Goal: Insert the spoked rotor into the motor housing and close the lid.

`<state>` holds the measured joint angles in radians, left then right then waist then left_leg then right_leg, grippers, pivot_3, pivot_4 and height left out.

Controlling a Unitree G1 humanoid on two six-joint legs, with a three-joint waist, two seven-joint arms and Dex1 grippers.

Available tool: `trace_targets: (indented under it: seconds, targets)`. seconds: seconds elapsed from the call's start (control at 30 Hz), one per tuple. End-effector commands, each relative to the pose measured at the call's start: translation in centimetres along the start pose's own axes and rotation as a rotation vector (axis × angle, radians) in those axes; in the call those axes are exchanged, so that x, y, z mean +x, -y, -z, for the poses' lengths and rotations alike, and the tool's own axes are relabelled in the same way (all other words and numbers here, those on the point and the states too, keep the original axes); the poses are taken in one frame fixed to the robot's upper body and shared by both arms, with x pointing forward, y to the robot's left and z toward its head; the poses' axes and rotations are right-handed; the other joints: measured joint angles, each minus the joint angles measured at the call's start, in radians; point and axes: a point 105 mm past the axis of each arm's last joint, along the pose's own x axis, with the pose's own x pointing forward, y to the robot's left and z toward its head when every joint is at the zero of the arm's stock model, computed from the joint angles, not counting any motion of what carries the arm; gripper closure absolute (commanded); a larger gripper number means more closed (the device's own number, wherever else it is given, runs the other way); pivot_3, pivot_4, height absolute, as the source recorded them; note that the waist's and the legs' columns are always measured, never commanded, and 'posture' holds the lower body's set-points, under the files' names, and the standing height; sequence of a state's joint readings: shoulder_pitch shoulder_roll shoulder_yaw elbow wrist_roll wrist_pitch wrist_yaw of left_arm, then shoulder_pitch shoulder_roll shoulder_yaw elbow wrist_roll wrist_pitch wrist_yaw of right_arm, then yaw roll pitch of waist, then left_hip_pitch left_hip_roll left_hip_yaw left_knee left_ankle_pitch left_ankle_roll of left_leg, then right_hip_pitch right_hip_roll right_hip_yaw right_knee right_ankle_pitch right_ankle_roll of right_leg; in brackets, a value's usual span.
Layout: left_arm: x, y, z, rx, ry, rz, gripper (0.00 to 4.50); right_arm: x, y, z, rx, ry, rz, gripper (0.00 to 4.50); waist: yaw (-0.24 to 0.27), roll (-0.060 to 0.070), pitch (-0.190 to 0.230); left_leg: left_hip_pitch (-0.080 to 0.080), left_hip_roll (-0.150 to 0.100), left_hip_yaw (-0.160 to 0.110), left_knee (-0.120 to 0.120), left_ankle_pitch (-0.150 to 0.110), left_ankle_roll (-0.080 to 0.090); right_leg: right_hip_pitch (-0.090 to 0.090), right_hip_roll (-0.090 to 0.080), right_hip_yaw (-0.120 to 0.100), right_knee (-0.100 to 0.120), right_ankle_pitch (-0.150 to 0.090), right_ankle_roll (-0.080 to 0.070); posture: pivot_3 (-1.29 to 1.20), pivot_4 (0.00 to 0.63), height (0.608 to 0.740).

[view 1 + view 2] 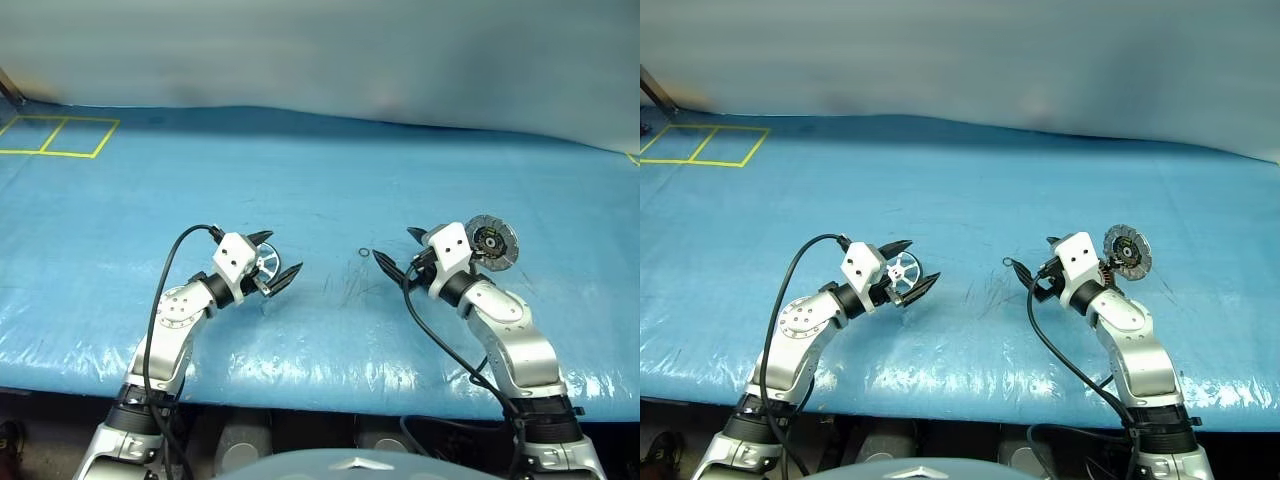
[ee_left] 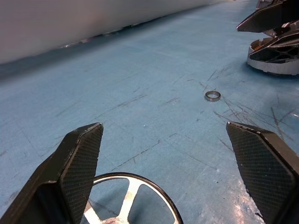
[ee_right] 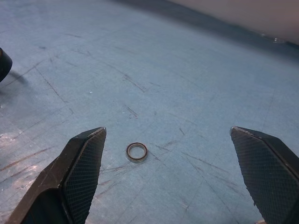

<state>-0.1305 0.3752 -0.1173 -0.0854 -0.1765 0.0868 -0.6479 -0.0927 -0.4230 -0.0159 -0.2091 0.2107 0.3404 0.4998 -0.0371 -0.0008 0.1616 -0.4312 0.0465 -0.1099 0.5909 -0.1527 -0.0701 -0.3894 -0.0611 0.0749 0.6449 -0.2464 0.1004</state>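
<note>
The spoked rotor (image 1: pixel 267 262), a shiny silver wheel, lies on the blue table between the fingers of my left gripper (image 1: pixel 286 250), which stands open around it without pinching it. Its rim also shows low between the pads in the left wrist view as the rotor (image 2: pixel 133 198). The lid (image 1: pixel 493 243), a grey finned disc with a dark hub, stands tilted up at the right. The motor housing (image 2: pixel 274 65) sits below it, mostly hidden behind my right wrist. My right gripper (image 1: pixel 391 243) is open and empty, just left of the housing.
A small metal ring (image 3: pixel 137 152) lies on the blue table cover (image 1: pixel 320 190) between the two grippers. Yellow tape squares (image 1: pixel 55 135) mark the far left corner. The table's front edge (image 1: pixel 330 395) runs close below both arms.
</note>
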Motion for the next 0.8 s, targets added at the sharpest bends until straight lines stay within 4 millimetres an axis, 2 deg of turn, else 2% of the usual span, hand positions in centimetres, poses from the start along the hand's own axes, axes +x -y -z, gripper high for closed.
trace_targets:
  seconds: [0.03, 0.3, 0.53, 0.73, 0.8]
  targets:
    - [0.1, -0.1, -1.3, 0.03, 0.038, -0.001, 0.0, -0.2, 0.4, -1.2, -0.023, 0.035, 0.008, 0.03, 0.0, 0.0, 0.0, 0.0, 0.0, 0.0, 0.0, 0.0, 0.0, 0.0, 0.0, 0.0, 0.0, 0.0, 0.0, 0.0, 0.15, 0.74]
    - [0.3, -0.4, -1.8, 0.035, 0.063, -0.014, 0.0, -0.5, 0.2, -0.5, -0.04, -0.011, -0.026, 0.03, 0.0, 0.0, 0.0, 0.0, 0.0, 0.0, 0.0, 0.0, 0.0, 0.0, 0.0, 0.0, 0.0, 0.0, 0.0, 0.0, 0.15, 0.74]
    - [0.7, -0.3, -1.7, 0.036, 0.062, -0.01, 0.0, -1.6, 0.6, -0.1, -0.084, -0.073, -0.044, 0.03, 0.0, 0.0, 0.0, 0.0, 0.0, 0.0, 0.0, 0.0, 0.0, 0.0, 0.0, 0.0, 0.0, 0.0, 0.0, 0.0, 0.15, 0.74]
    - [0.8, -0.1, -1.6, 0.036, 0.059, -0.003, 0.0, -3.1, 2.2, 0.2, -0.203, -0.177, -0.029, 0.03, 0.001, 0.0, 0.0, 0.0, 0.0, 0.0, 0.001, 0.0, 0.0, 0.0, 0.0, 0.0, 0.0, 0.0, 0.0, 0.0, 0.15, 0.74]
    - [0.8, -0.1, -1.4, 0.039, 0.051, -0.007, 0.0, -3.6, 2.5, -0.5, -0.216, -0.178, -0.044, 0.03, 0.002, 0.0, 0.0, 0.0, 0.0, 0.0, 0.001, 0.0, 0.0, 0.0, 0.0, 0.0, 0.0, 0.0, 0.0, 0.0, 0.15, 0.74]
